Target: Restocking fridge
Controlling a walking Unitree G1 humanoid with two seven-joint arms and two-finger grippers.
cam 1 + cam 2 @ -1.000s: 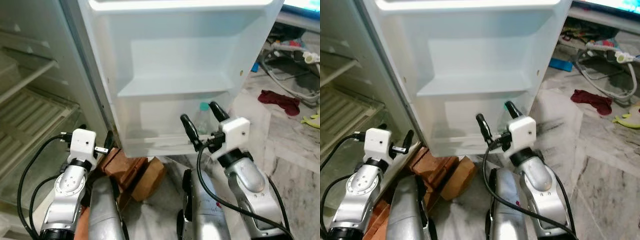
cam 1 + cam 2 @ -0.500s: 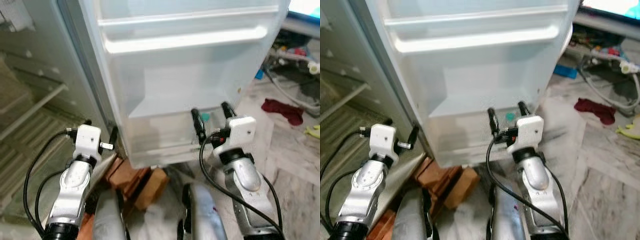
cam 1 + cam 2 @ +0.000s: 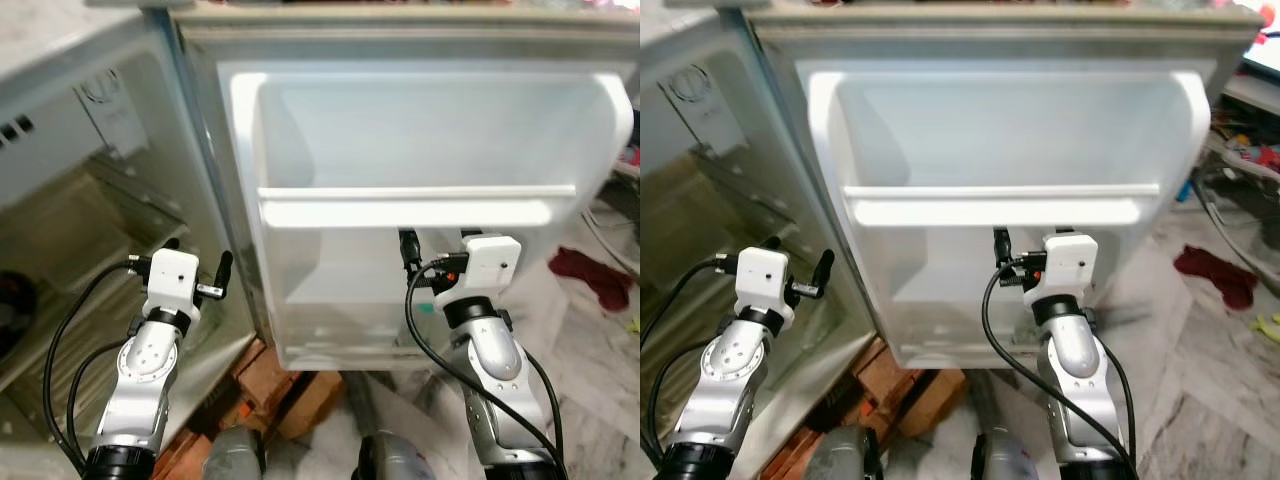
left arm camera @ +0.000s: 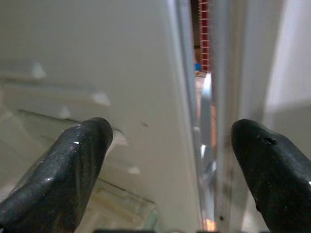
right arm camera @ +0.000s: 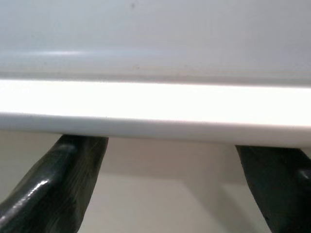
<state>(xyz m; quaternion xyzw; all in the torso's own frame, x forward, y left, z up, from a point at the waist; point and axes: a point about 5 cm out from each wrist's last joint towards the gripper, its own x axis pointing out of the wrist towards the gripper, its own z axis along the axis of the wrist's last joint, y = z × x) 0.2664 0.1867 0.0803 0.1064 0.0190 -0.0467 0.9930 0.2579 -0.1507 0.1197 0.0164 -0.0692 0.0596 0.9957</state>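
**Both grippers raised at the open fridge door**

The fridge door (image 3: 420,150) fills the upper middle of the frame, swung open. The right gripper (image 3: 437,245) sits centre-right, fingers spread wide and empty, tips just under the white door shelf rail (image 3: 410,210). The left gripper (image 3: 195,268), lower left, is also wide open, holding nothing, beside the door's hinge edge. Bricks (image 3: 285,385) lie bottom centre.

Home: open fridge (image 3: 420,210), marble floor (image 3: 590,340), strewn laundry (image 3: 590,278).
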